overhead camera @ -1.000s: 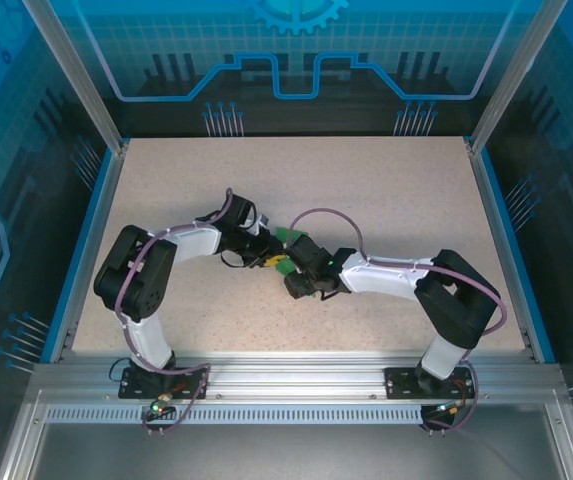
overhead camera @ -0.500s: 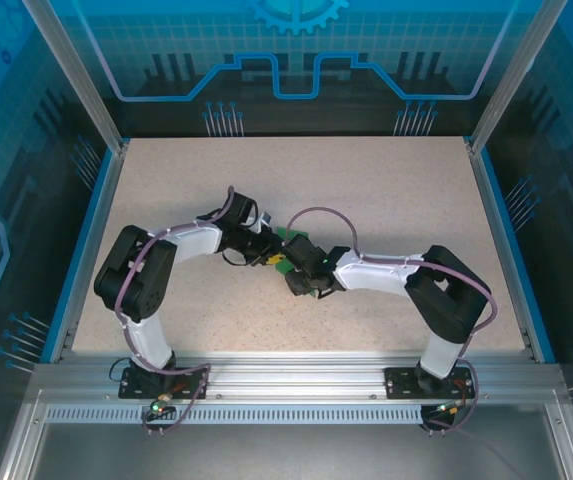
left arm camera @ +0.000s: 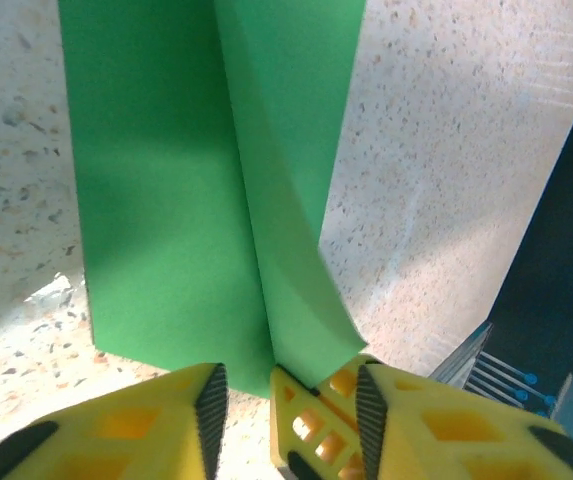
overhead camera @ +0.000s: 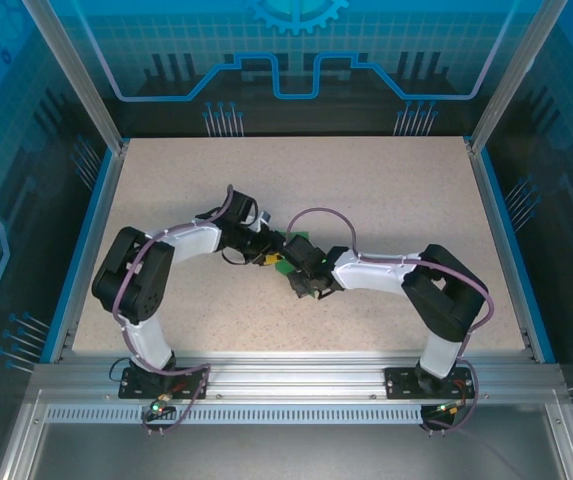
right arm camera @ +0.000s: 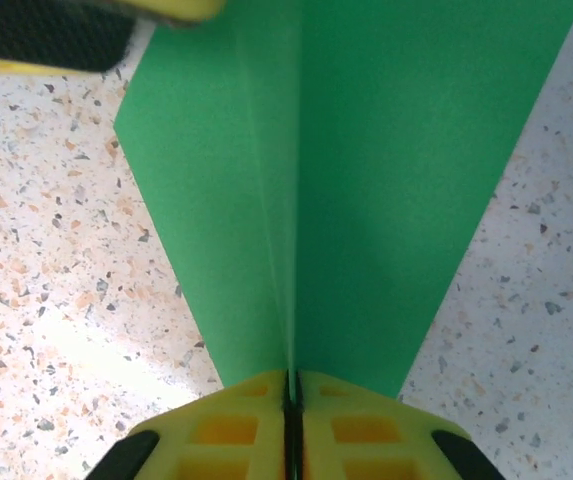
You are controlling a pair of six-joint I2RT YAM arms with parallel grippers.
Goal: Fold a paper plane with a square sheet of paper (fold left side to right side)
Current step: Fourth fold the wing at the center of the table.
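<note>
Near the middle of the table (overhead camera: 386,190), between the two wrists, lies the green paper (overhead camera: 289,240), already creased into a long shape that narrows toward one end. The right gripper (right arm camera: 291,385) has its fingers pressed tightly together on the centre crease at that narrow end. I judge this is to keep the fold sharp and to stop the paper from sliding. At the paper's left edge, close by, the left gripper (left arm camera: 266,390) has its fingers apart around the raised fold and grasps nothing. One flap curls up close to one of these fingers; whether they touch, I cannot tell. From above, the wrists cover most of the paper. Both wrist views cut off its far end, and its narrow tip is hidden inside the right fingers.
</note>
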